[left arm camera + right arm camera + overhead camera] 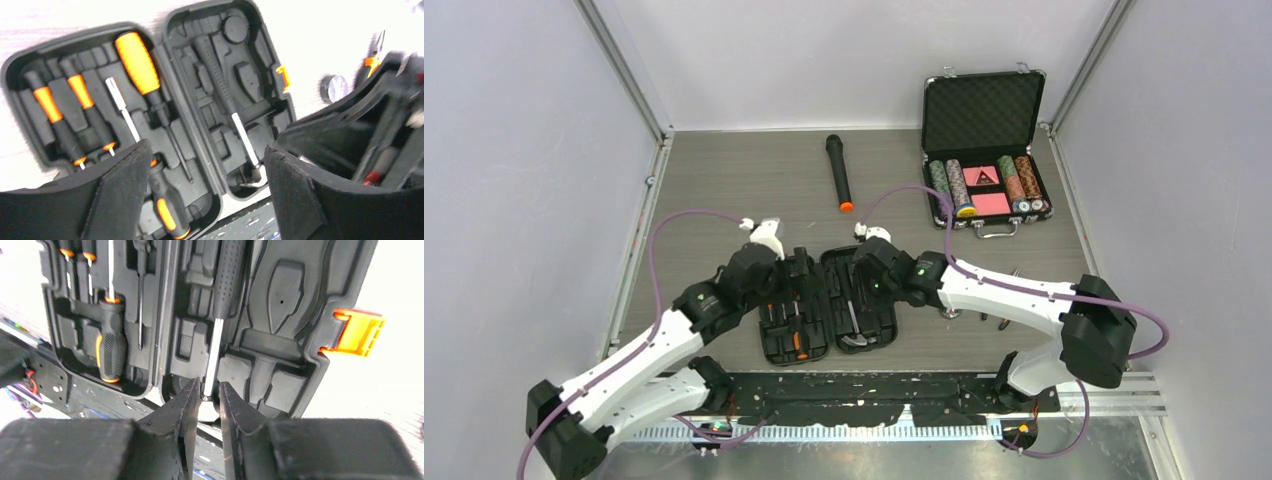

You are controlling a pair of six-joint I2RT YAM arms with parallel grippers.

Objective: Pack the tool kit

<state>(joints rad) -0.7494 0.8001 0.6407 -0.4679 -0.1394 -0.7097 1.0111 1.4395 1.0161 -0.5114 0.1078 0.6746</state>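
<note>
While the tool kit [829,305] lies open on the table [724,180] at lower centre of the top view, packing looks half done: screwdrivers [137,62] fill its left half, the hammer [220,85] sits in the right. The left fingers [125,195] hang wide apart and empty above it. The right fingers [185,415] stand narrowly parted at the hammer's head, grip unclear. Upper right in the left wrist view, pliers [372,62] lie loose; several slots are bare, and closing is left.

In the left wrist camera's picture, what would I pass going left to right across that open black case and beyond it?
Small orange-banded screwdriver → second small screwdriver → big orange-handled screwdriver → hammer → orange latch → round silvery object → what looks like pliers.
</note>
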